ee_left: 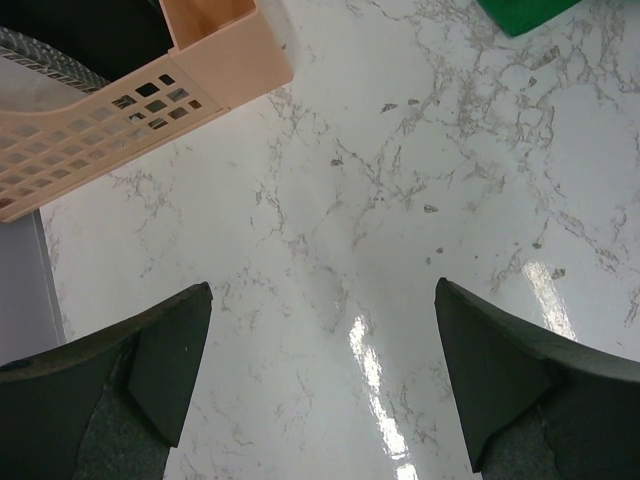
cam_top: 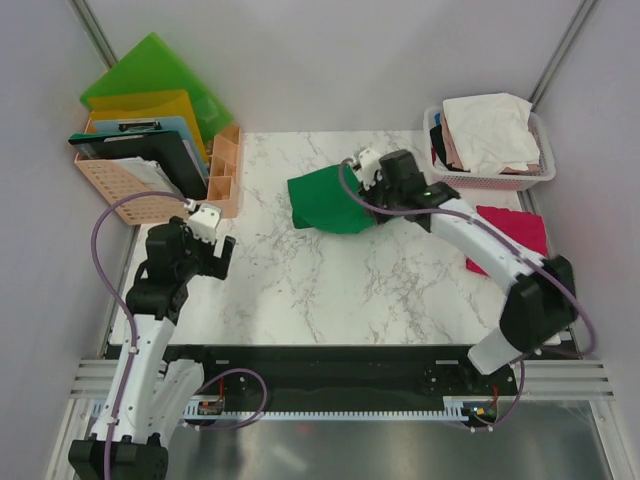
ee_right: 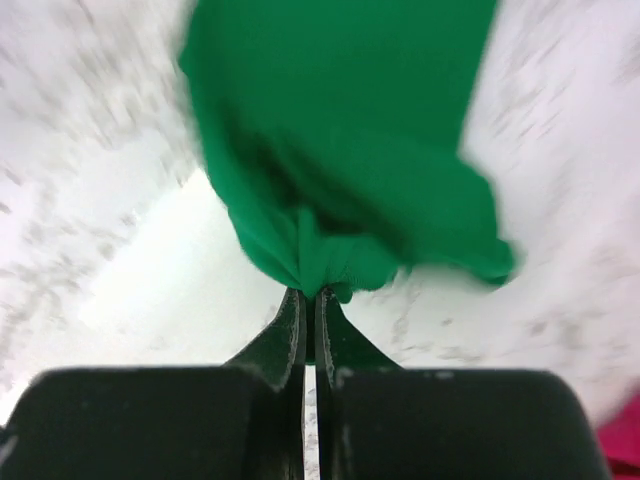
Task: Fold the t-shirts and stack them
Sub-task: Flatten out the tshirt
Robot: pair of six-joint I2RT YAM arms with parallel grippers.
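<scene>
A deep green t-shirt [cam_top: 325,200] lies bunched at the back middle of the marble table [cam_top: 300,290]. My right gripper [cam_top: 372,178] is shut on its right edge; in the right wrist view the green t-shirt [ee_right: 350,170] hangs gathered from the pinched fingertips of the right gripper [ee_right: 310,296], blurred by motion. A magenta-red t-shirt [cam_top: 515,232] lies flat at the table's right edge, partly under the right arm. My left gripper [cam_top: 213,250] hovers open over bare marble at the left, far from the cloth. Nothing sits between the fingers of the left gripper [ee_left: 322,300].
A pink basket [cam_top: 548,172] at the back right holds white and pale pink shirts [cam_top: 490,130]. A peach organiser [cam_top: 130,180] with folders and a small peach tray [cam_top: 225,175] stand at the back left, close to the left gripper. Frame posts flank the table.
</scene>
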